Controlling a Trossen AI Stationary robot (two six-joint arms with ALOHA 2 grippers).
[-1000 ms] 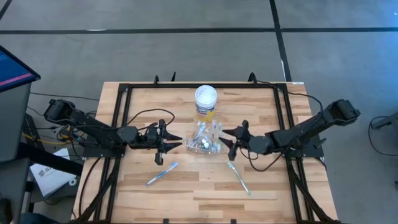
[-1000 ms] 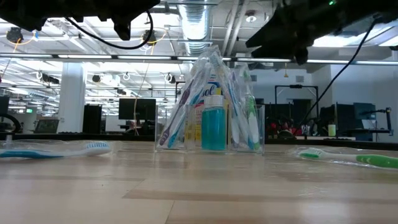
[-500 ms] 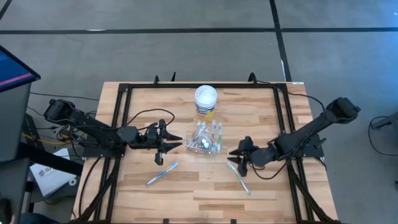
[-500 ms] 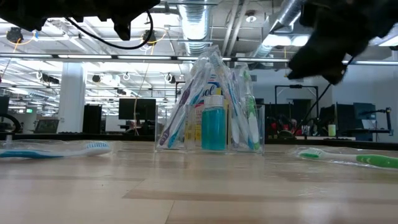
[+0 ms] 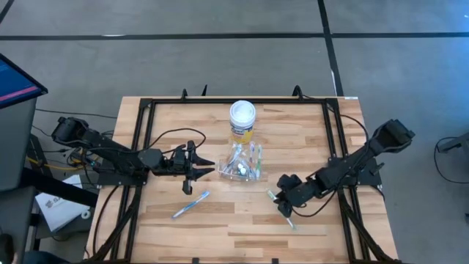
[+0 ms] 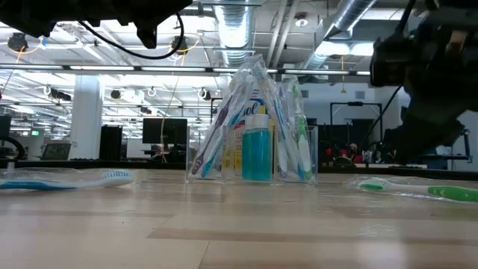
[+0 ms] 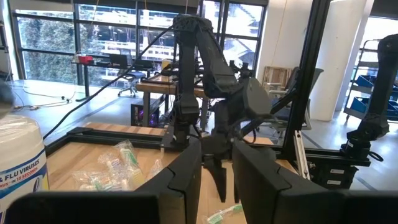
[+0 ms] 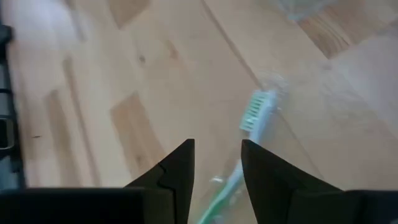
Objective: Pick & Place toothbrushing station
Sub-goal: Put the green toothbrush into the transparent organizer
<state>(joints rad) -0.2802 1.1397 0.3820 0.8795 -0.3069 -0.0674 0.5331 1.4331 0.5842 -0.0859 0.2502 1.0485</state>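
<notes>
Jar label reads "& FLU VIRUSES". Right gripper parted over green toothbrush, not gripping; left gripper parted, empty.

– Where does the clear cup stand?
– Mid-table, upright, packed with wrapped toothbrushes and a teal tube.
– Any loose?
– A blue toothbrush lies to its front-left, a green toothbrush front-right, both flat.

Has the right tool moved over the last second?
Yes. In the high view the right tool has left the cup and swung toward the table's near edge, now standing over the green toothbrush. The cup has not shifted.
</notes>
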